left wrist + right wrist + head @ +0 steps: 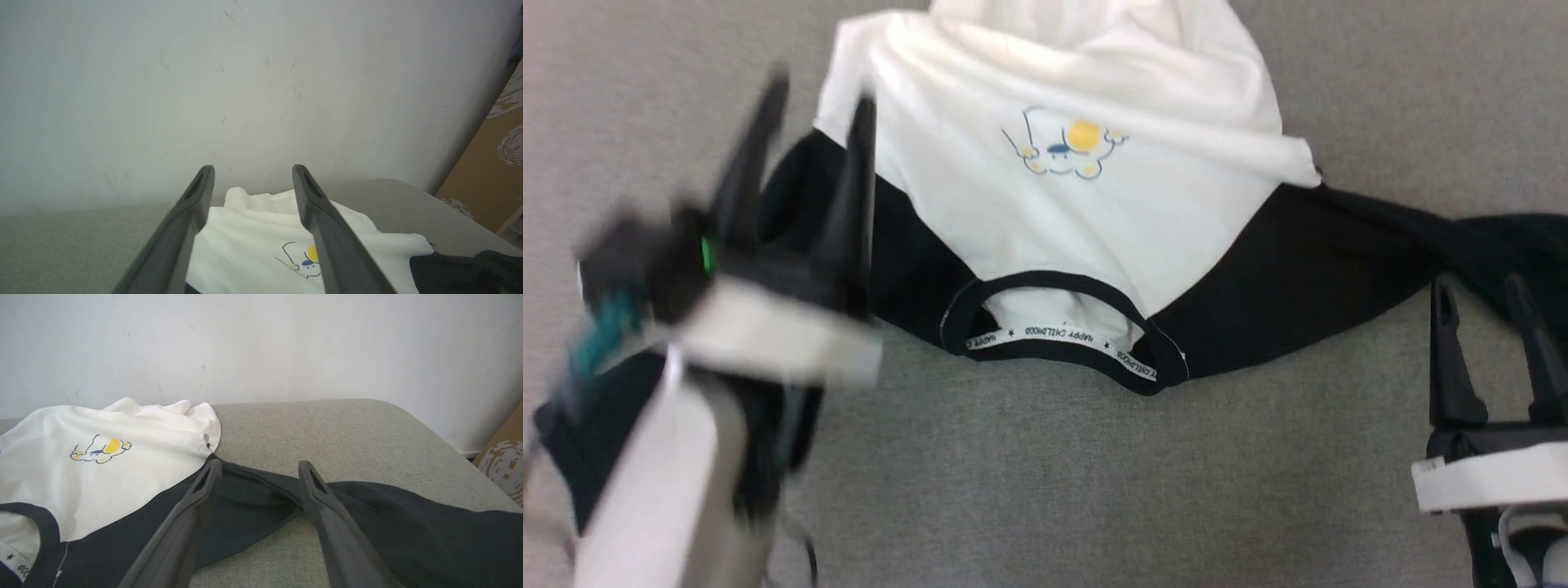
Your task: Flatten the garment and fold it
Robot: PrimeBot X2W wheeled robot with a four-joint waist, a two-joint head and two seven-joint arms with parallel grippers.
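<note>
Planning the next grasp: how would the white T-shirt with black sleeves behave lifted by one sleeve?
Probably floppy: the white T-shirt with black sleeves lies rumpled. Likely light, its thin cloth draping flat. It may drag on the grey fabric surface.

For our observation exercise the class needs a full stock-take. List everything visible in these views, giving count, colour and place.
garment: one, white body with black sleeves and neck trim, rumpled on the padded surface, collar toward the robot
chest print: one, yellow and blue, middle of the white body
neck tape: one, white with black text, inside the collar
padded surface: one, grey, under the garment
wall: one, off-white, behind the surface
cardboard panel: one, brown with pale print, beyond the surface's right corner
left gripper: one, dark fingers, open and empty, over the left black sleeve, blurred
right gripper: one, dark fingers, open and empty, at the right black sleeve
</note>
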